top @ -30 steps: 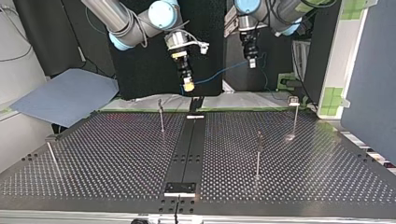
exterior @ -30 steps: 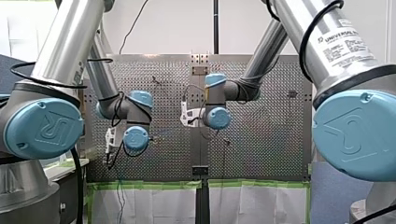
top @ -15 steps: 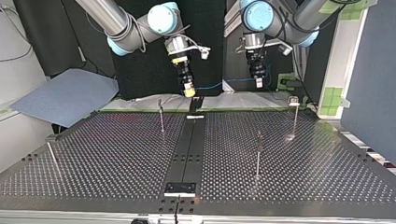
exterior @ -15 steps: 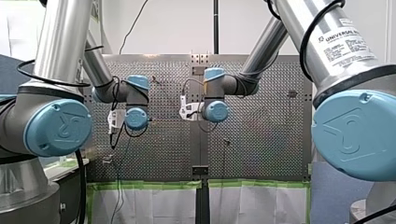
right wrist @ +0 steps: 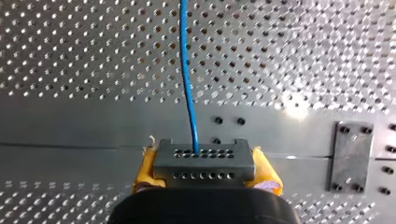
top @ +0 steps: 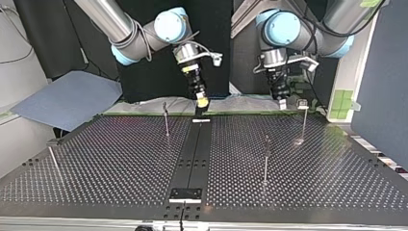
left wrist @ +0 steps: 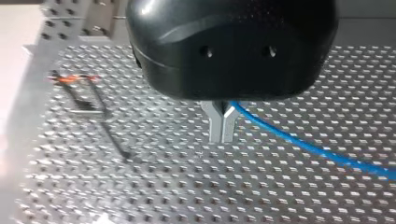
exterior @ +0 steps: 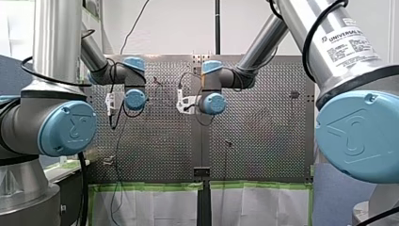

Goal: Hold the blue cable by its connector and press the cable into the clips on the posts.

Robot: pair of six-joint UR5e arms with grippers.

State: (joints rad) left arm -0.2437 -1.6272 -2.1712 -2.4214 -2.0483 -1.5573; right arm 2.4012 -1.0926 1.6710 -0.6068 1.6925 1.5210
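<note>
Thin metal posts [top: 266,159] dot the perforated table [top: 120,159]. My right gripper [right wrist: 204,173] clamps the grey connector block [right wrist: 204,161]; my left gripper [left wrist: 222,133] pinches the blue cable [left wrist: 303,145].

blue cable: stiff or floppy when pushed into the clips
The cable is thin and curves gently away from my left gripper, so it is probably floppy and light. It runs nearly straight from the connector in my right gripper, so it seems taut and may spring back if pushed.
</note>
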